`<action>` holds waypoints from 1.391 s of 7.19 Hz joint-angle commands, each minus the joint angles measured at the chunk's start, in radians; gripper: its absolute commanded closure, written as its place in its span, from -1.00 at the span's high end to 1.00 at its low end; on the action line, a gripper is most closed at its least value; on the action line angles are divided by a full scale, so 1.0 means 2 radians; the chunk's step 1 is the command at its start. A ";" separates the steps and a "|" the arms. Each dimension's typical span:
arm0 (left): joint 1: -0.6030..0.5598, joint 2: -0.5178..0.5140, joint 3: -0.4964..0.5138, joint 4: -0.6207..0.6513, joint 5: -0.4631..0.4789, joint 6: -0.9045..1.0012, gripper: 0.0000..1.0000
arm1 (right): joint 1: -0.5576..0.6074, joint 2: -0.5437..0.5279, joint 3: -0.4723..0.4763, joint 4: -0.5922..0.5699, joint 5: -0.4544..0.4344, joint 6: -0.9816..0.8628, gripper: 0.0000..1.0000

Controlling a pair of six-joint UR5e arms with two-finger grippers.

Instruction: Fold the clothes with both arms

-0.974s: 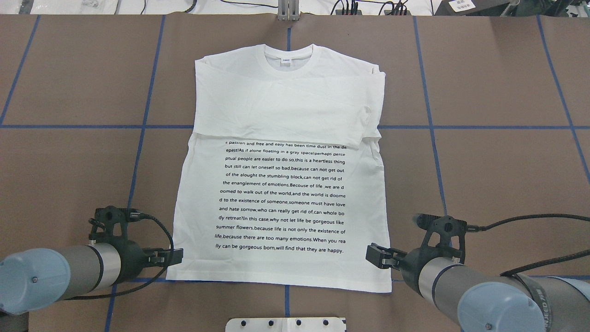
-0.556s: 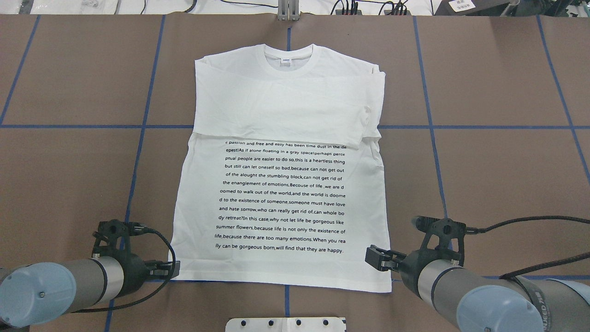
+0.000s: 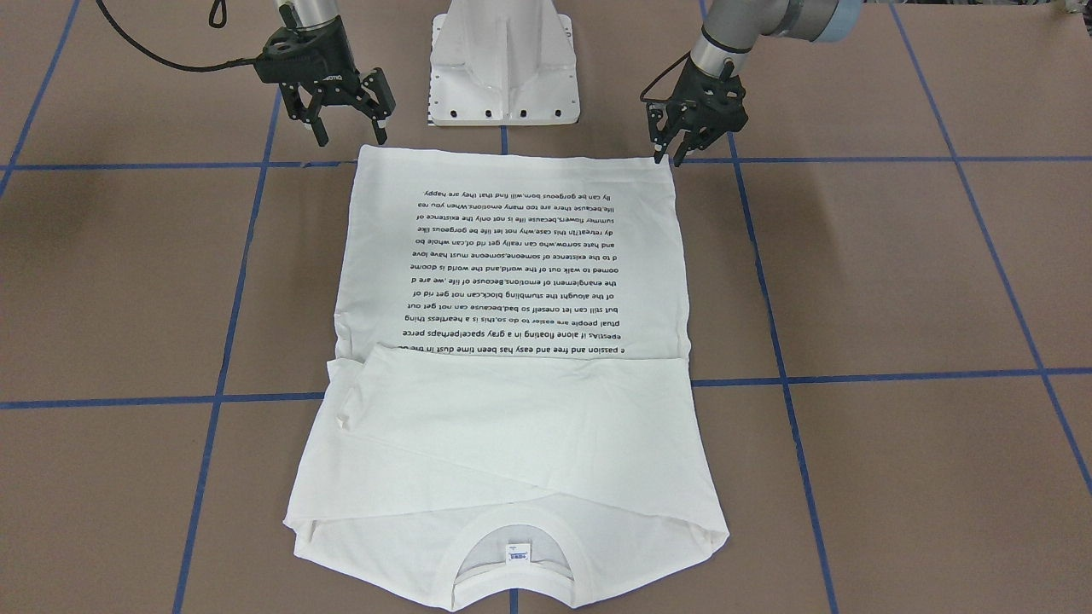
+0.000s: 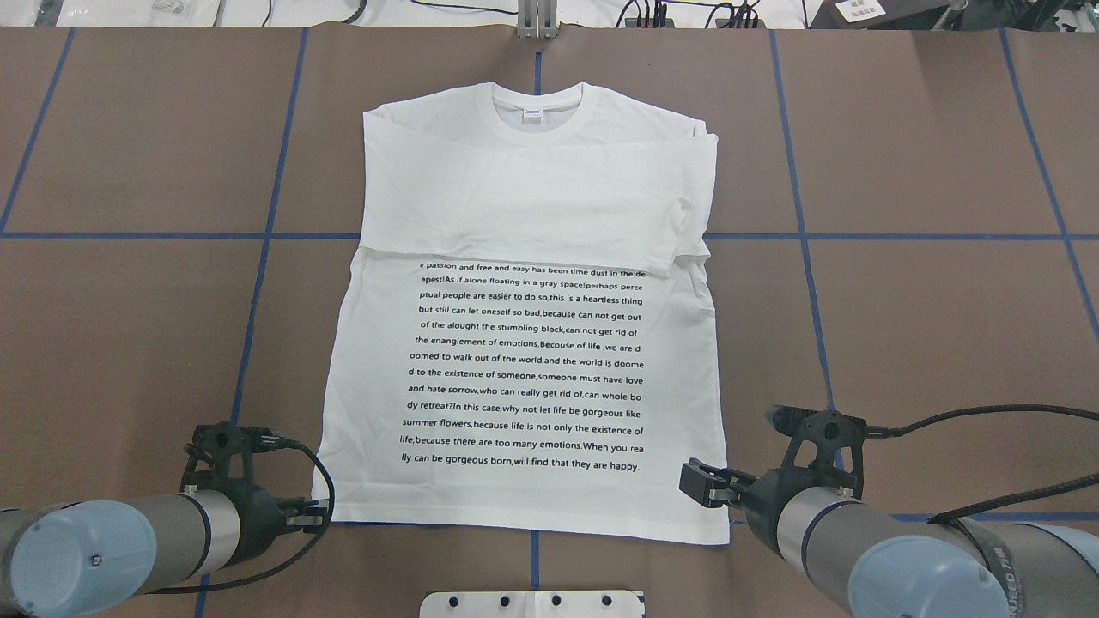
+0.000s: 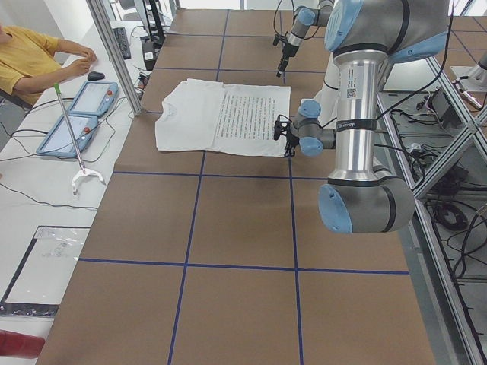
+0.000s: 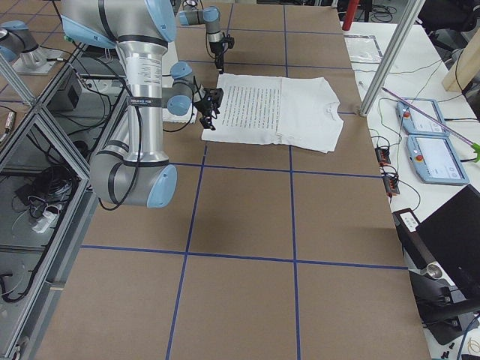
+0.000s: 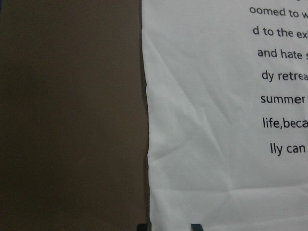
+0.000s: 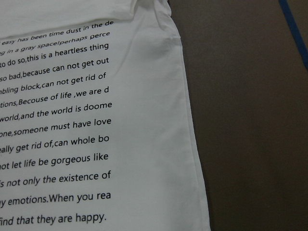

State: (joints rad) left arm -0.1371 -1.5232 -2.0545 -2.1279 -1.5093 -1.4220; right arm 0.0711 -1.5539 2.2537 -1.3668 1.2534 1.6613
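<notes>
We see the white shirt (image 4: 524, 481) lying flat on the brown table (image 4: 927, 326), sleeves folded across its chest. Our left gripper (image 3: 668, 156) and right gripper (image 3: 350, 135) hover at its hem corners, jaws parted, holding nothing.

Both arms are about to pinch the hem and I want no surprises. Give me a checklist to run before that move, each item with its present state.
1. Left pincer open: ok, jaws apart.
2. Right pincer open: ok, jaws wide apart.
3. Left pincer at its hem corner of the T-shirt: ok, the side edge runs between its jaws in its wrist view.
4. Right pincer at its hem corner: ok, close beside it.
5. Hem lying flat on the table: ok.
6. Sleeves folded in across the chest: ok.
</notes>
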 commanded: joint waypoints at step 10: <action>-0.002 0.001 -0.055 0.001 -0.018 0.006 -1.00 | -0.059 -0.001 -0.018 0.000 -0.075 0.057 0.81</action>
State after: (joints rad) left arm -0.1361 -1.5294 -2.1157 -2.1278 -1.5230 -1.4129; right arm -0.0004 -1.5554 2.2308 -1.3670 1.1581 1.7206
